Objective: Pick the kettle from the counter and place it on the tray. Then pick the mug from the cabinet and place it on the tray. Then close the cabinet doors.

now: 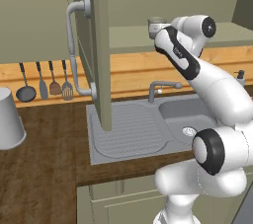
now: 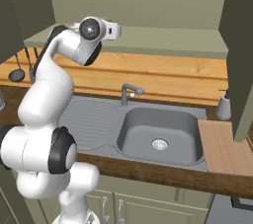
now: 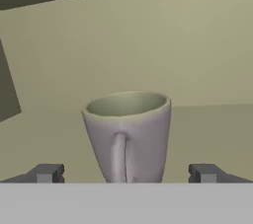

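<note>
A: Starting nearest us, what is the hand (image 3: 126, 173) doing?

B: Its jaws stand wide and it holds nothing. In the hand view the two fingertips (image 3: 47, 172) sit well apart, one on either side of the mug (image 3: 127, 136), which stands upright on the cabinet (image 2: 148, 40) shelf with its handle turned toward the camera.

A: So the step in hand is taking the mug?

B: I judge so. The mug is centred between the fingers, which is good, but only their tips reach its base, so I would push the hand further in before closing, low enough on the body to grip firmly.

A: Any trouble with that handle?

B: It faces the palm, so the fingers should meet the smooth sides instead. Close slowly; the mug narrows toward the foot and could slip or tip against the back wall.

A: And beyond that?

B: The open cabinet door (image 1: 101, 50) hangs to the left over the drainboard (image 1: 129, 131), so draw the mug straight out. The tray (image 2: 225, 146) lies on the worktop (image 2: 148, 171) right of the sink (image 2: 160, 129), with the soap dispenser (image 2: 224, 107) behind it. I cannot see the kettle on it
</note>
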